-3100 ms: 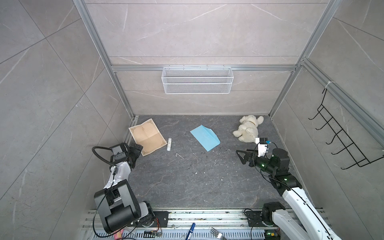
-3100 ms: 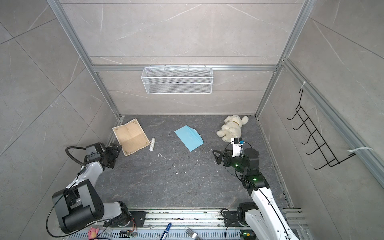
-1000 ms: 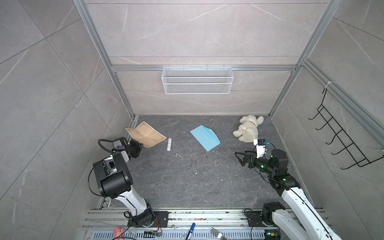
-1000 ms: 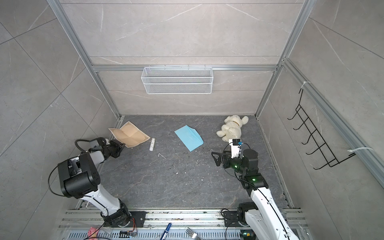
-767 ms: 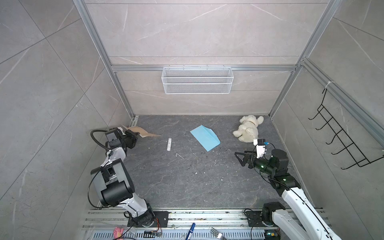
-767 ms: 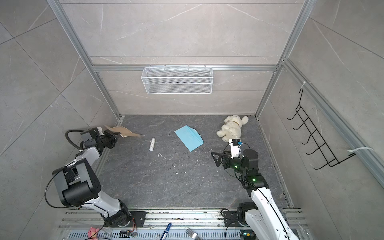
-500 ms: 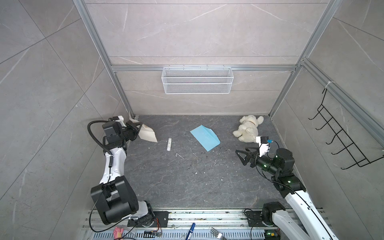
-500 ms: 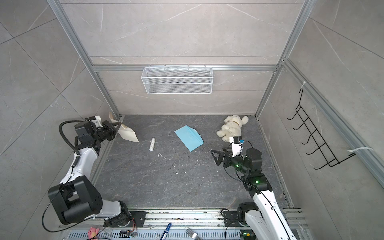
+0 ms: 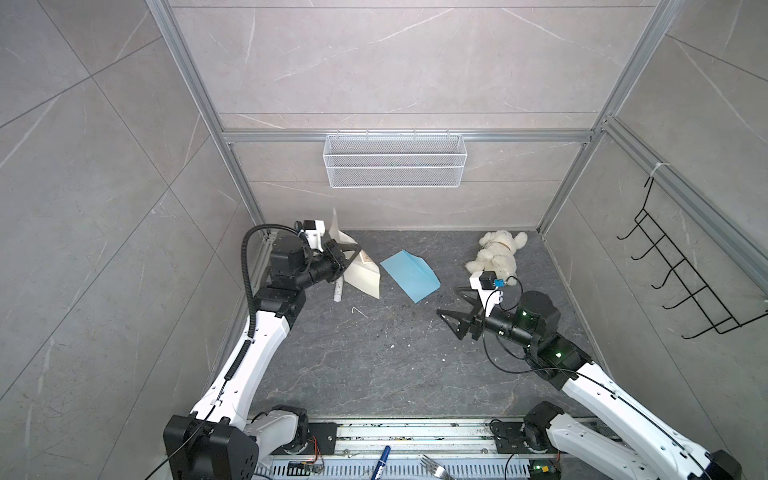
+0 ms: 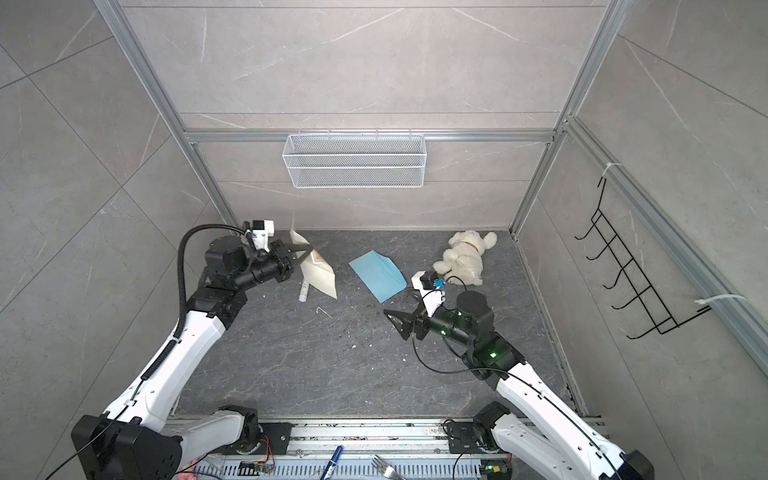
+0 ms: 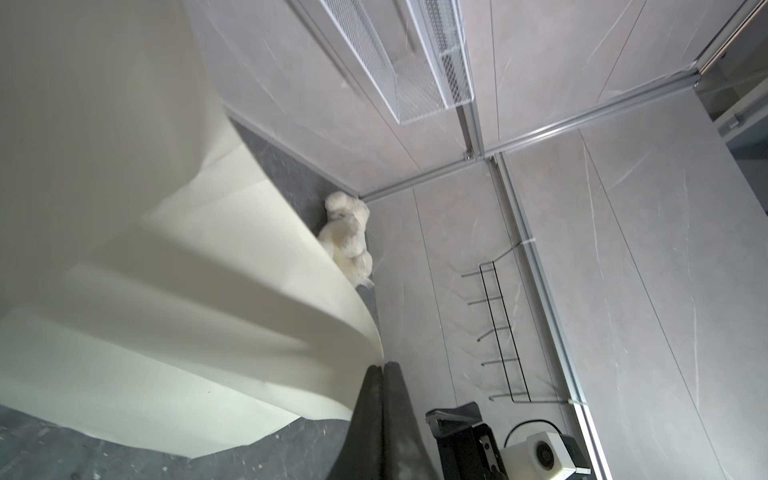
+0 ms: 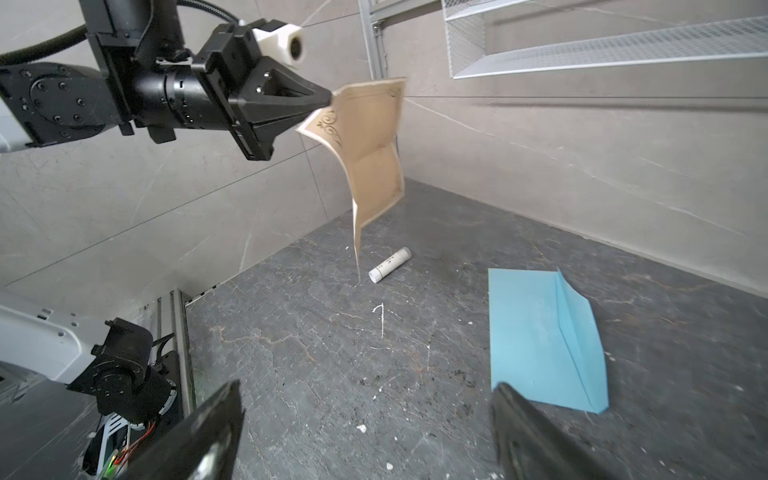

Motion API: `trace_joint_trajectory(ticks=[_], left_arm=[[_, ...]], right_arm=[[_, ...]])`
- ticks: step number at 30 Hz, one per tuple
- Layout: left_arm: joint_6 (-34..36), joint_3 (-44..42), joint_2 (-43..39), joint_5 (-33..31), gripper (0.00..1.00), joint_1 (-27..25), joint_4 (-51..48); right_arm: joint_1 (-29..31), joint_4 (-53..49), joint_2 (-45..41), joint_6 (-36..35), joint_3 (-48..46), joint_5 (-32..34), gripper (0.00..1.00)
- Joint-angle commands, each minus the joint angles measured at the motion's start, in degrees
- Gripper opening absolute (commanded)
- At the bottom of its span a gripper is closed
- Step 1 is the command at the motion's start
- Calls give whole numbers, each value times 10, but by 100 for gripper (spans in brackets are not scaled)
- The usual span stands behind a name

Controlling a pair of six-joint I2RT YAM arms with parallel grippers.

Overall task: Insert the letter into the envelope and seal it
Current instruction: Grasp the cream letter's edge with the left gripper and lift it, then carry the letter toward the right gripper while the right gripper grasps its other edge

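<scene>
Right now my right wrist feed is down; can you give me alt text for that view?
The left gripper, shut on a corner of the tan letter, holds it hanging above the dark floor. A small white tube lies on the floor near its lower tip, and the light blue envelope lies flat nearer the camera. The right gripper is open, holding nothing.

The left arm (image 9: 257,345) reaches up and forward, wrist roughly level, carrying the left claw (image 9: 354,252) high above the tabletop (image 9: 374,365). Its jaws are pressed together on one corner of the letter (image 12: 374,137). The right arm (image 9: 602,395) is bent at the elbow, and the right claw (image 9: 449,302) points toward the left arm, jaws spread wide, holding nothing.
</scene>
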Motion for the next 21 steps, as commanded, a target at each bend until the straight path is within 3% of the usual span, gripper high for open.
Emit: trace_joint_trajectory(ticks=[1, 9, 17, 21], left_arm=[[-57, -20, -1, -35, 0, -35, 35], [-95, -71, -36, -158, 0, -126, 67], [-118, -83, -25, -157, 0, -152, 87], [-122, -81, -18, -152, 0, -158, 89]], right_arm=[[55, 72, 34, -79, -4, 76, 91], [164, 148, 125, -117, 14, 227, 83], [197, 225, 195, -147, 18, 356, 72], [197, 253, 220, -162, 21, 381, 67]])
